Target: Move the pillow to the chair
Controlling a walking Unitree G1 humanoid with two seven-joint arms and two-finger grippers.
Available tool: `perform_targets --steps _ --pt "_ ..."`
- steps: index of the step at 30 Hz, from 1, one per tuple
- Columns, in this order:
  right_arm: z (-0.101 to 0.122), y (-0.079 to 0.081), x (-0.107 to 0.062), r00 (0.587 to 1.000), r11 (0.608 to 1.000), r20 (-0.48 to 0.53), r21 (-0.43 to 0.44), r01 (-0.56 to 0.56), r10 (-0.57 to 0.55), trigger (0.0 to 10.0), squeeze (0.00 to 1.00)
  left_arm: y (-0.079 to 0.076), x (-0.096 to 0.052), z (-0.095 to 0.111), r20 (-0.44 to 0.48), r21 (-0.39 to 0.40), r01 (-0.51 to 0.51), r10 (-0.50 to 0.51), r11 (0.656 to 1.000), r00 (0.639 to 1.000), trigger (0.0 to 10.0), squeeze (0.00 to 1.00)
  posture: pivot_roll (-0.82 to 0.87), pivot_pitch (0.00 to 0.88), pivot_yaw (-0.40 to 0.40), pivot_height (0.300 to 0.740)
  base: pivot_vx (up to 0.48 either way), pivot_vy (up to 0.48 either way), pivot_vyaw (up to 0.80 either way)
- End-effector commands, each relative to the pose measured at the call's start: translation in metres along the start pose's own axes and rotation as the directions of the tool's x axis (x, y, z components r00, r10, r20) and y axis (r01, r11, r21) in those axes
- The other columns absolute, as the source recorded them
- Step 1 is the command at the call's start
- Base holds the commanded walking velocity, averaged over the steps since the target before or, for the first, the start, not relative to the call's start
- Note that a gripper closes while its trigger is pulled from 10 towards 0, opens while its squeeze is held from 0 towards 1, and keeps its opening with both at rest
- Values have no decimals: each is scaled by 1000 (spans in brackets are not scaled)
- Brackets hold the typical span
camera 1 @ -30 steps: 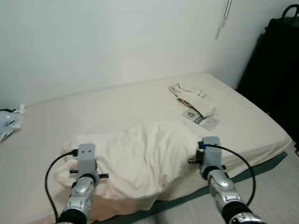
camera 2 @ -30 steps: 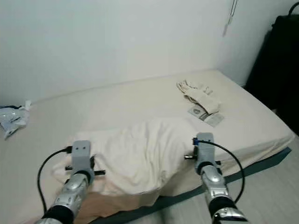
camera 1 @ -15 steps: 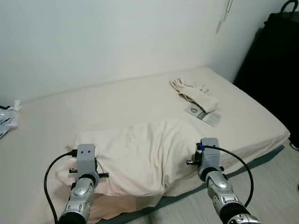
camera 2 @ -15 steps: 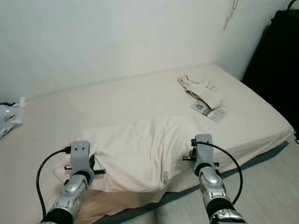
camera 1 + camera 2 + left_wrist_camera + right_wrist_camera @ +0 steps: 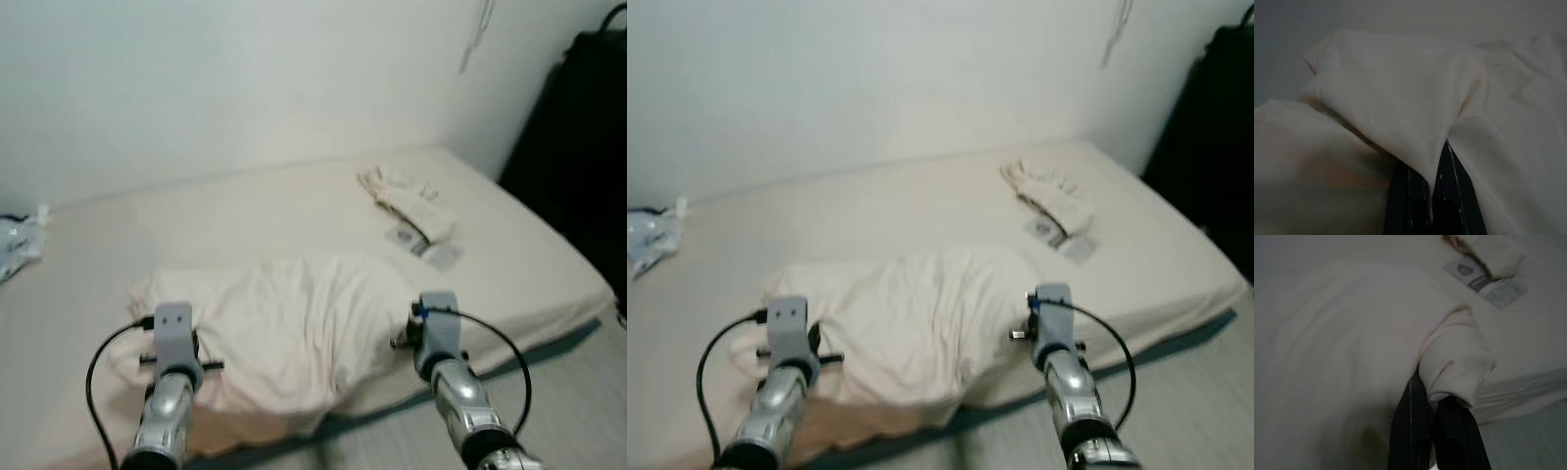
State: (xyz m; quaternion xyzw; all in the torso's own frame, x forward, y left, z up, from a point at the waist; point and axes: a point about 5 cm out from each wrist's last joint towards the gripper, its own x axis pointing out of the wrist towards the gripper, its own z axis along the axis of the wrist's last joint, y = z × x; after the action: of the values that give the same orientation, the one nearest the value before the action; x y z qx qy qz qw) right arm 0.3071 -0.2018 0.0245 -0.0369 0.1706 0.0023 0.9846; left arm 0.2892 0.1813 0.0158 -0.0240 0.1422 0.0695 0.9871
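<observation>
A large cream pillow [image 5: 294, 328] hangs between my two arms over the near edge of the bed [image 5: 245, 215]. My left gripper [image 5: 1431, 188] is shut on a fold of fabric at the pillow's left end [image 5: 1400, 112]. At the right end, my right gripper [image 5: 1434, 413] is shut on a bunched corner of the pillow [image 5: 1457, 367]. In the eye views each gripper's fingers are buried in the fabric beyond the grey wrist units [image 5: 174, 328] [image 5: 438, 318].
A crumpled white cloth [image 5: 407, 201] and a small paper packet [image 5: 426, 247] lie on the bed's far right. A plastic bag [image 5: 15, 240] sits at the left edge. A tall black object [image 5: 578, 147] stands on the right. Light floor [image 5: 578, 392] runs beside the bed.
The view has shifted and blurred slightly, so the camera moved. The pillow sits about where it was between the arms; both grips are unchanged.
</observation>
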Motion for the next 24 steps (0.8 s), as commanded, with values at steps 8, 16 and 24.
perform_targets --steps 8,16,24 --pt "-3 7 0 999 999 -12 20 -35 36 10000 0 -3 2 0 -27 9 22 -22 1000 999 10000 0 -35 53 -13 740 0 0 0" --pt "-4 7 -1 999 999 -15 24 -38 39 10000 0 -3 1 -2 -35 19 14 -14 1000 999 10000 0 -39 54 -12 740 0 0 0" --pt "-4 7 -1 999 999 -16 24 -42 42 10000 0 -5 1 -1 -31 65 17 -15 998 999 10000 0 -39 53 -14 740 0 -49 0"
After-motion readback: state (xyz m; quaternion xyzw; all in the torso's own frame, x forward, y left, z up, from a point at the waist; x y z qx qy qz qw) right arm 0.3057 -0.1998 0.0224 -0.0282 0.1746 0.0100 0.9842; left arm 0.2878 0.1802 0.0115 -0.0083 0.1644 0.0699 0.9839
